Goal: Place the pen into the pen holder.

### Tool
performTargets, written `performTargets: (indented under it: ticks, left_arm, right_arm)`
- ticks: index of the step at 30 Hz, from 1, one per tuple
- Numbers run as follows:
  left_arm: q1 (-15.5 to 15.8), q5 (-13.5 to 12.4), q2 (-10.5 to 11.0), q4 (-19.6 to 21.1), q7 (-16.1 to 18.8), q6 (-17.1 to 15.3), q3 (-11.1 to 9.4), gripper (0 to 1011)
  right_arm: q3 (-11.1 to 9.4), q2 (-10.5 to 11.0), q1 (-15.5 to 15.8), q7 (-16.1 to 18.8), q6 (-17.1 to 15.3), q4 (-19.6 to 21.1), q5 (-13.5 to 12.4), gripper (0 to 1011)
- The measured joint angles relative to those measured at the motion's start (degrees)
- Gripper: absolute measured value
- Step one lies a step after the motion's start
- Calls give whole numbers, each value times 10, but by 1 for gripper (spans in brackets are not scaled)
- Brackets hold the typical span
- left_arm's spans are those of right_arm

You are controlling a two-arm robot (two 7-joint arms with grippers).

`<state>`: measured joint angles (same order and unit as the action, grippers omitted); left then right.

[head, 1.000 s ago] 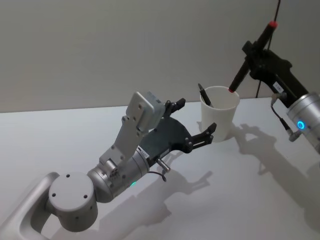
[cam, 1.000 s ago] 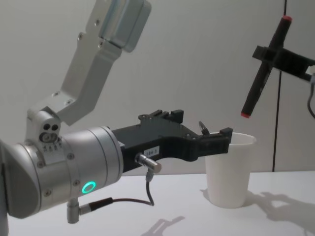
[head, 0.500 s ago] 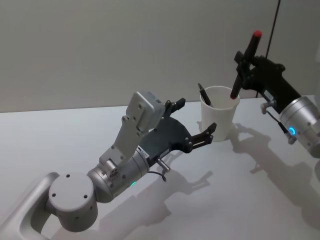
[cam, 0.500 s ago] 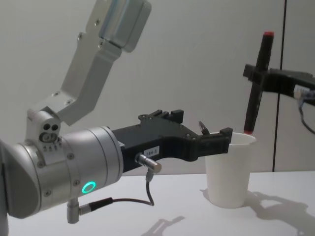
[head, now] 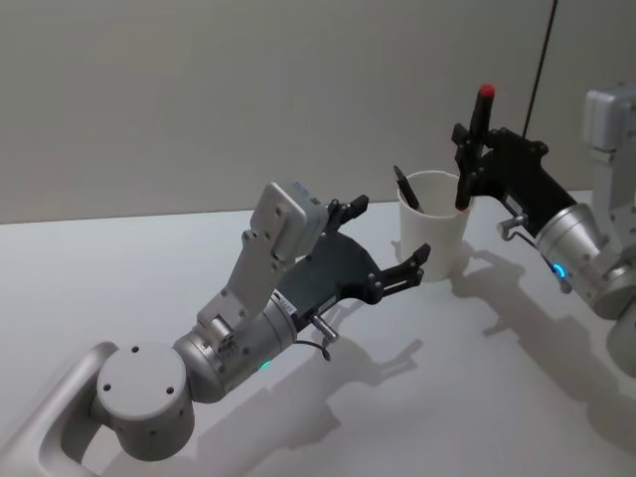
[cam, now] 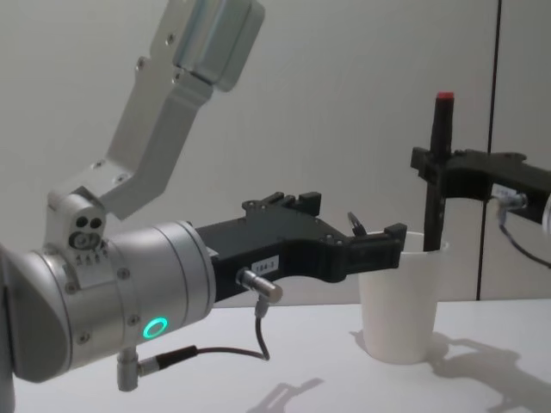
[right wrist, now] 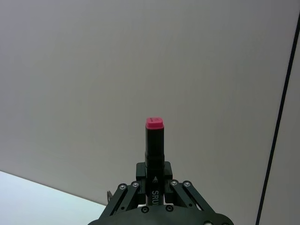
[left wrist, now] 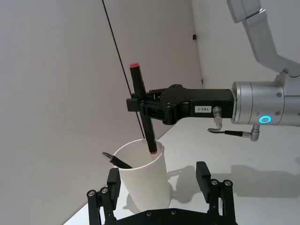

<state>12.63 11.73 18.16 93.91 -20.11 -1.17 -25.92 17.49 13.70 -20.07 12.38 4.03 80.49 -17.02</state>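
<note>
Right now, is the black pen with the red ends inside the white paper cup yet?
Partly in. The black pen with red ends stands upright, its lower tip just inside the white paper cup, held by the right gripper.

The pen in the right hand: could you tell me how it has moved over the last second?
The right hand carried the pen left and down, turning it upright; its lower tip now dips inside the pen holder. The grip stayed shut. The left hand, holder and black pen inside stayed put.

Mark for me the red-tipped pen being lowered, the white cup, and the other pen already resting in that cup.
red-tipped pen point(left wrist: 141, 109), left wrist view, on its black barrel just above the clamp.
white cup point(head: 437, 237), head view, on its outer wall.
other pen point(left wrist: 118, 161), left wrist view, on the dark shaft sticking above the rim.
</note>
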Motion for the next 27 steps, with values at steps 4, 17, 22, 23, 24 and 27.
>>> performTargets:
  ticks: [4,17,22,23,24,27]
  left_arm:
    - [0,0,0,0,0,0,0,1001]
    - [0,0,0,0,0,0,0,1001]
    - [0,0,0,0,0,0,0,1001]
    - [0,0,0,0,0,0,0,1001]
    - [0,0,0,0,0,0,0,1001]
    - [0,0,0,0,0,0,0,1001]
  right_arm:
    - [3,-7,-7,0,8,-16,10,189]
    - [10,-20,-22,0,24,-48,29,388]
    - [11,-22,-24,0,27,-54,32,587]
    - [11,-22,-25,0,27,-55,33,587]
    - [12,-23,-25,0,28,-56,33,618]
    - [12,-24,-26,0,29,-58,35,727]
